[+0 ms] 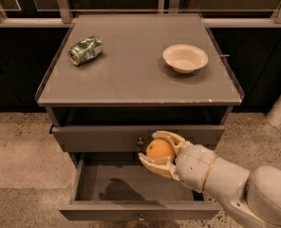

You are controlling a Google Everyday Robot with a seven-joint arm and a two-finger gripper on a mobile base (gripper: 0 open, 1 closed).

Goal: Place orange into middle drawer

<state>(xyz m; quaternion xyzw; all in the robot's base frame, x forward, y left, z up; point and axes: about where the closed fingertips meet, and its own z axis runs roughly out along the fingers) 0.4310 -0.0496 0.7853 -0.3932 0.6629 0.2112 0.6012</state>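
- Nearest to me, the middle drawer (131, 186) stands pulled out, its flat tray bare apart from a shadow (116, 190) on the floor.
- Over the right half of that tray I have the gripper (154, 147), reaching in from the near right. Its jaws are closed around the orange (160, 149), one finger above and one below.
- So the orange is held in the air above the drawer, just in front of the upper drawer front (98, 137) and beside its knob (140, 141). It is not yet in the tray.
- I judge this the carry-in step, close to the end. Next I would lower toward the tray floor, clear of the front wall, then part the jaws gently, as a round fruit may roll.
- Farther back, on the cabinet top (131, 80), a crushed green can (86, 50) lies far left and a white bowl (185, 58) sits far right, well apart.
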